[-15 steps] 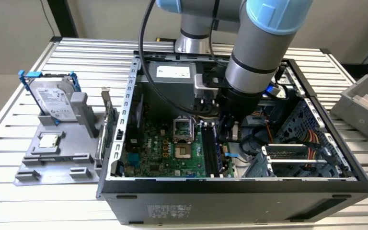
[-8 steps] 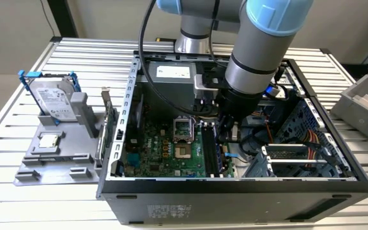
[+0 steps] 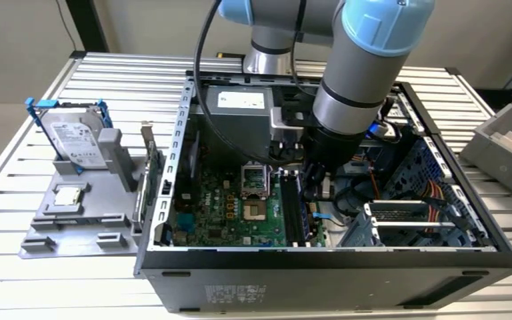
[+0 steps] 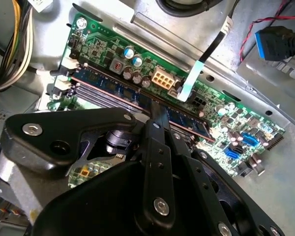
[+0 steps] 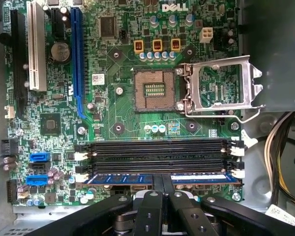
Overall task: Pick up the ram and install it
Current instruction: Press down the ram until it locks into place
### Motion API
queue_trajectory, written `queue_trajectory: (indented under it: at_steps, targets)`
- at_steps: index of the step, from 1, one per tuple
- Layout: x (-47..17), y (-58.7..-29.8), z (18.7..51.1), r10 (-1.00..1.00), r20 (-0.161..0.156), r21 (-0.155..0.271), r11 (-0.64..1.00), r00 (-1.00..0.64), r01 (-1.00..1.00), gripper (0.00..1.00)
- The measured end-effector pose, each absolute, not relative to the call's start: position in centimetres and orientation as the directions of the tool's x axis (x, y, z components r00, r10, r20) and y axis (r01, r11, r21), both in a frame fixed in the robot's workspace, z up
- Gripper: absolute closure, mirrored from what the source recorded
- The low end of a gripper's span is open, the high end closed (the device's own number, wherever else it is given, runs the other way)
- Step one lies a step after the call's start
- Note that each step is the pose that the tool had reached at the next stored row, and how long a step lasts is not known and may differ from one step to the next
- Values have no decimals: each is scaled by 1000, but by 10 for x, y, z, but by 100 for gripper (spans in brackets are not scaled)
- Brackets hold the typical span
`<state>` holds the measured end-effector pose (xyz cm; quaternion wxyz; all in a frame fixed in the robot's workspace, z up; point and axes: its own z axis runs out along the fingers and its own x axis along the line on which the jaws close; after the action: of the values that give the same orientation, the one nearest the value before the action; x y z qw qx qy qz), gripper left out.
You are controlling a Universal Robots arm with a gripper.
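1. Gripper (image 5: 162, 189) low inside the open computer case (image 3: 163, 200), right over the row of memory slots (image 5: 157, 152) on the motherboard (image 5: 113, 108).
2. Its two fingers (image 5: 156, 183) are pressed in close together, pinching the top edge of the ram (image 5: 123, 179) near the middle of its length, as both wrist views show.
3. The ram stands on edge in the slot nearest the gripper, running the full length between the white end clips (image 5: 237, 173); the other slots beside it sit bare.
4. Whether the stick is fully seated cannot be told from here; the clip positions are too small to read.
5. In the exterior view the arm (image 3: 354, 100) comes straight down into the case, the gripper (image 3: 314, 193) just beside the empty processor socket (image 3: 253, 180).
6. Handling call: the stick looks light, thin and stiff, likely to flex or crack if twisted, with fragile contacts along its lower edge.
7. Best hold, then, is where it is taken now, on the flat faces by the upper edge, centred, so any push goes evenly into the slot.
8. Outside the case, the hard drive (image 3: 77, 143) rests on the grey stand (image 3: 69, 223), untouched.
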<state>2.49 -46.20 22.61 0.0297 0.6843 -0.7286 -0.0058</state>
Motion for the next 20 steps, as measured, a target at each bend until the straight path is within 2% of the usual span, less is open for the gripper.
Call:
queue_trajectory:
  at_steps: [15,20]
  targets:
    - [25,-462,216,-997,38,50,64,-62,-997,100]
    - [25,-462,232,-997,35,50,63,-62,-997,100]
